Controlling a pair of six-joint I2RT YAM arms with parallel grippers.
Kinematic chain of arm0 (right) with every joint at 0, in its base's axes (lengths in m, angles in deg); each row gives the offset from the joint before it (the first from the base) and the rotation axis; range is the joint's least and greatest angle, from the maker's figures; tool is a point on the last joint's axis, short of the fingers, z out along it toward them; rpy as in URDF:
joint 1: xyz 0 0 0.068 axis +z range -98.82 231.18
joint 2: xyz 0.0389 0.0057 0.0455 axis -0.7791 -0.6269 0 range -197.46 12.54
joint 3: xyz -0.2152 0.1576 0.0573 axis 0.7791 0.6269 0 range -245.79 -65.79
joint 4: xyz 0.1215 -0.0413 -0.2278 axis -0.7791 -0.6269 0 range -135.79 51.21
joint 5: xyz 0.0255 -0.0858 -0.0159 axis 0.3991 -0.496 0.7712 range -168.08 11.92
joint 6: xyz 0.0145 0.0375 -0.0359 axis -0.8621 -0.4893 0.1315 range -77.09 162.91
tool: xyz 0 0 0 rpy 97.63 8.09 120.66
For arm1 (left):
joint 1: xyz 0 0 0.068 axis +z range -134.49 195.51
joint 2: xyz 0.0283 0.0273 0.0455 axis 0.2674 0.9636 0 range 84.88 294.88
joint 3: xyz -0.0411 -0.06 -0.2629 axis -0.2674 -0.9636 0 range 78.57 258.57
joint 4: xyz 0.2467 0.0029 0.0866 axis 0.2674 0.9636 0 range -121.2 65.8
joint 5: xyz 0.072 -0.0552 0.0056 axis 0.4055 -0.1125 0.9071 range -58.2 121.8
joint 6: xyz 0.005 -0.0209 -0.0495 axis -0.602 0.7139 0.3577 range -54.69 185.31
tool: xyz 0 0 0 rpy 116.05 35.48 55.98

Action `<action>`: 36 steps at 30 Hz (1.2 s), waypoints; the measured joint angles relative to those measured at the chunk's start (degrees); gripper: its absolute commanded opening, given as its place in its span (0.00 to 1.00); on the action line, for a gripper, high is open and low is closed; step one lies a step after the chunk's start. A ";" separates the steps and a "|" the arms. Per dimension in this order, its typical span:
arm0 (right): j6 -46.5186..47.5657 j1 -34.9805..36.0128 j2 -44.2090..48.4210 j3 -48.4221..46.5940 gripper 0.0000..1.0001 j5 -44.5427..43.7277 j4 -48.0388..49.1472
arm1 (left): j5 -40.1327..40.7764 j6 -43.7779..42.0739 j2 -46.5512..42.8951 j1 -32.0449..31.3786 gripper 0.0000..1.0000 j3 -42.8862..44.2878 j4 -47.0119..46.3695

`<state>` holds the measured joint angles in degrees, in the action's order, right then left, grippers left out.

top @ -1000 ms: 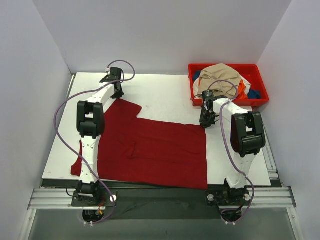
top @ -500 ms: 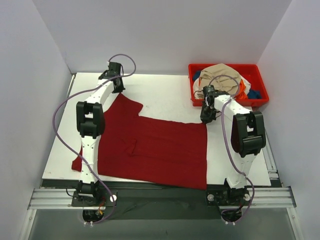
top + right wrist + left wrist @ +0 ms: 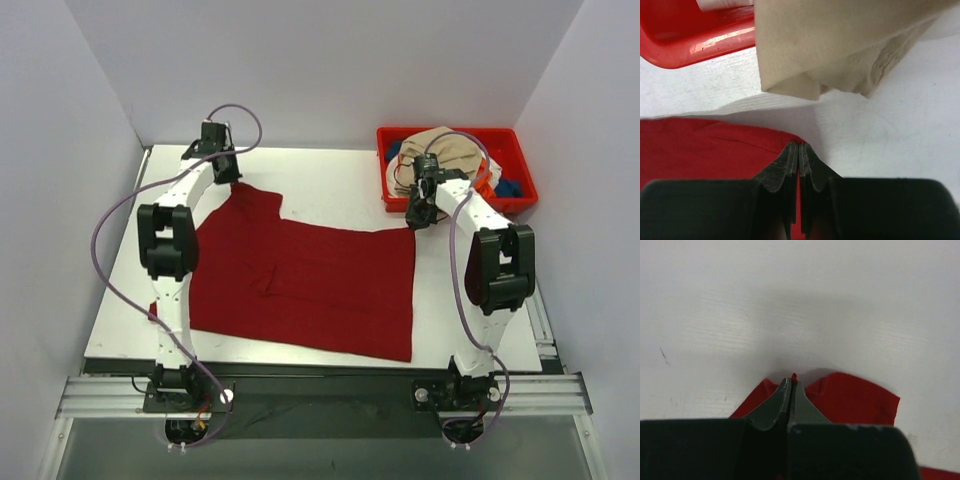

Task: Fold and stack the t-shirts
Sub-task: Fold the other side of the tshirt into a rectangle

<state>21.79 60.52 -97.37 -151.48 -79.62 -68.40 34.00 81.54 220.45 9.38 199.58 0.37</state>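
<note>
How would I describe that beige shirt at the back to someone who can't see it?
On the white table, find the red plastic bin at the far right corner. The tan cloth t-shirt lies topmost in it, drooping over the rim; it is the only pale brown piece, unlike the dark red t-shirt spread flat on the table.

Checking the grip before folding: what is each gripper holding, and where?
Both hold the dark red t-shirt: the left gripper pinches its far left corner, the right gripper its far right corner.
</note>
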 measured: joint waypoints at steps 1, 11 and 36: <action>0.02 0.00 0.35 0.28 0.00 0.07 0.02 | -0.61 -0.33 -1.70 0.24 0.00 -3.13 -0.76; 0.00 0.15 10.78 9.62 0.00 1.07 -0.52 | -2.58 -1.95 -22.82 1.46 0.00 -28.09 -7.04; -4.20 6.19 27.67 29.33 0.00 3.93 -0.94 | 5.92 0.74 -61.88 2.12 0.00 -64.63 -7.28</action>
<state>17.59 66.71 -69.70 -122.15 -75.69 -69.34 39.92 82.28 158.57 11.50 134.95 -6.91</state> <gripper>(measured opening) 0.031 0.029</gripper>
